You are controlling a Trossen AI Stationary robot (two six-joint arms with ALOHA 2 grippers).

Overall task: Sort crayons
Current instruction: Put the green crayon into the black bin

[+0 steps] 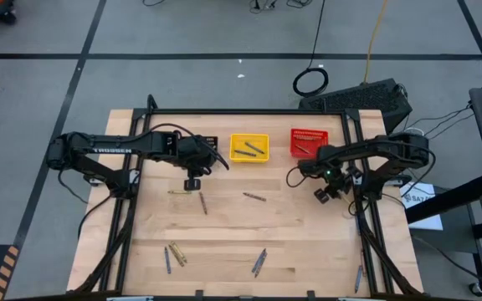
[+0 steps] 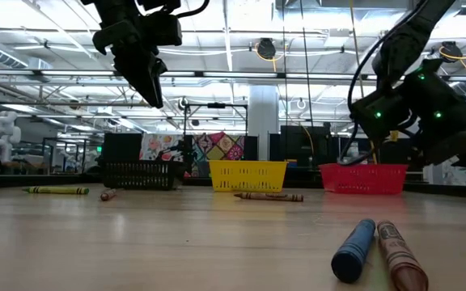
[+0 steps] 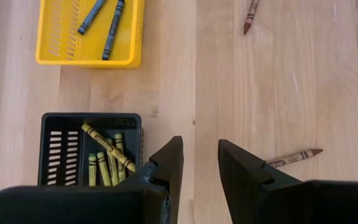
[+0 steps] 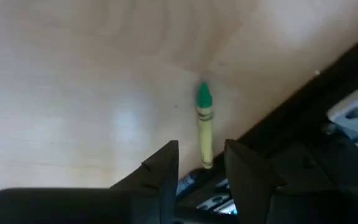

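One yellow crayon just beyond the right claw (released, nothing between its fingers).

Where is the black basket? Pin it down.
In the left wrist view the black basket, holding olive-yellow crayons, sits beside the yellow basket, right by the left gripper.

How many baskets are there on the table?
3, in a row along the far side of the table: the black basket with yellow crayons inside, the yellow basket in the middle holding two dark crayons, and the red basket.
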